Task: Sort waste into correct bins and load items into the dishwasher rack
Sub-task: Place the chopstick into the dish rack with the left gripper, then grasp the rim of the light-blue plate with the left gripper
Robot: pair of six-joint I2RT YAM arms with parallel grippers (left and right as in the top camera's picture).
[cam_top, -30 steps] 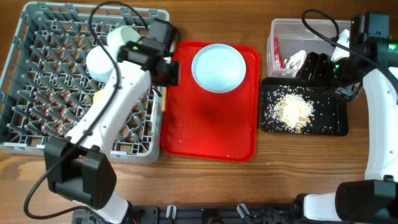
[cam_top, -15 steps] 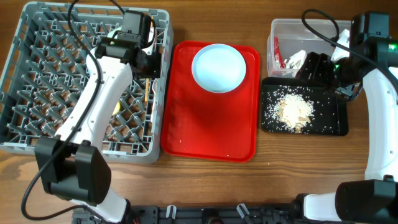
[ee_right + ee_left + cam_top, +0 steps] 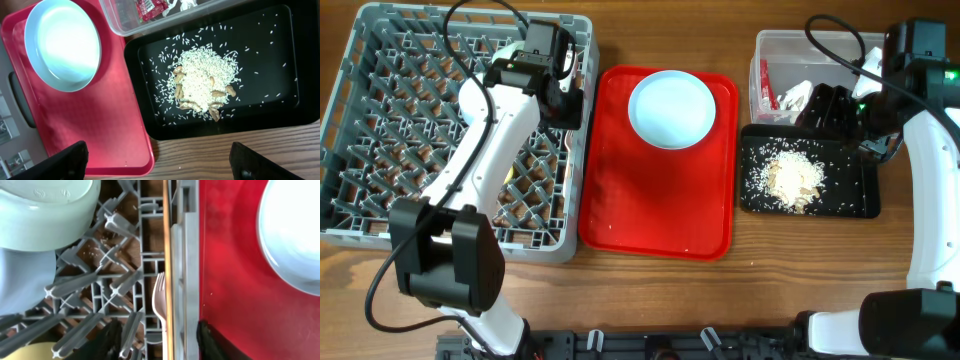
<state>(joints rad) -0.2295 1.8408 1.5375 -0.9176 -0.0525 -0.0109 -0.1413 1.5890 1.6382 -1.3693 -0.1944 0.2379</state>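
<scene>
My left gripper (image 3: 565, 103) hangs open over the right wall of the grey dishwasher rack (image 3: 380, 200), one finger inside it and one over the red tray. Between the fingers (image 3: 107, 340) lie a white plastic fork (image 3: 159, 300) and a wooden chopstick (image 3: 166, 280), against the wall and touched by neither finger. A mint bowl (image 3: 45, 210), another pale dish (image 3: 20, 280) and the yellow cup (image 3: 25, 352) sit in the rack. A pale bowl (image 3: 671, 108) rests on the tray. My right gripper (image 3: 167, 162) is open and empty, above the black tray (image 3: 860, 205).
The red serving tray (image 3: 660, 200) lies between the rack and the bins. The clear tub (image 3: 790, 45) holds a red wrapper (image 3: 765, 90) and white tissue (image 3: 798, 95). Rice scraps (image 3: 792, 178) are heaped in the black tray. Bare wood runs along the front.
My left gripper has opened and let go of the chopstick, which now lies inside the rack's right wall. The left arm shifted a little over the rack. The right arm has not moved.
</scene>
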